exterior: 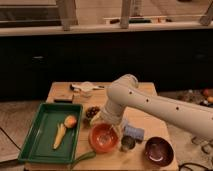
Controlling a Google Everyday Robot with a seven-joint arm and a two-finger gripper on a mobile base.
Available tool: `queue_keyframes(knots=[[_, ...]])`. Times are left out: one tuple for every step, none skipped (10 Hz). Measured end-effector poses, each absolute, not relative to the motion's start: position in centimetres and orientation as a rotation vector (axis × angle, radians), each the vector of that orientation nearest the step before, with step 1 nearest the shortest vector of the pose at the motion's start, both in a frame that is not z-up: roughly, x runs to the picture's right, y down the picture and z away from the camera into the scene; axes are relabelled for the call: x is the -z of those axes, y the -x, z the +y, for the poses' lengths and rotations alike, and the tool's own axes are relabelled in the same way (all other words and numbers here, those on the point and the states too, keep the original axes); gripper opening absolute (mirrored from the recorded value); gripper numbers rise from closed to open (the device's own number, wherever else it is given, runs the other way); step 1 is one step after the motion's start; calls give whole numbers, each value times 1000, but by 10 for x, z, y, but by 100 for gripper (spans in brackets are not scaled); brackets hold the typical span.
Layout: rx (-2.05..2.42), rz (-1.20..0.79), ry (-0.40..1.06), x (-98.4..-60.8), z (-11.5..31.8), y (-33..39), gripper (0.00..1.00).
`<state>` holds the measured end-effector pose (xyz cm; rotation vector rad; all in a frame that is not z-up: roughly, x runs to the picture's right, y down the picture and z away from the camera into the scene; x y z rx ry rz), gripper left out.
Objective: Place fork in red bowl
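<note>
The red bowl (102, 139) is round and orange-red with a lighter inside. It sits near the front edge of the wooden table (150, 117), just right of the green tray. My white arm reaches in from the right and bends down over it. My gripper (108, 130) hangs at the bowl's far rim. A slim pale streak under the gripper, inside the bowl, looks like the fork (106, 136). I cannot tell whether the gripper holds it.
A green tray (37, 131) at left holds an orange fruit (70, 121) and a yellow vegetable (60, 136). A small dark bowl of berries (92, 112) is behind the red bowl. A maroon bowl (159, 151), dark cup (128, 143), blue-grey object (134, 132) and long green vegetable (82, 158) lie nearby.
</note>
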<state>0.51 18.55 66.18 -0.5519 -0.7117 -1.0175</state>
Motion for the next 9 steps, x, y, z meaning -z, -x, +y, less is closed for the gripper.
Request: queue_keyframes(knots=[[1014,-716,544,-661,184,-6,80],[1014,-717,539,-660,183,-8,80],[1015,-719,534,-660,181,-8,80],[1017,-721,529,-659,180,-8,80],[1017,-722,524,-658,178,-9,80],[1017,-721,520,-658,177,-10,80],[1017,-722,518,-658,177,-10,80],[1017,-722,518,-658,177,-10,80],[1018,-722,518,-657,177,-10,80]])
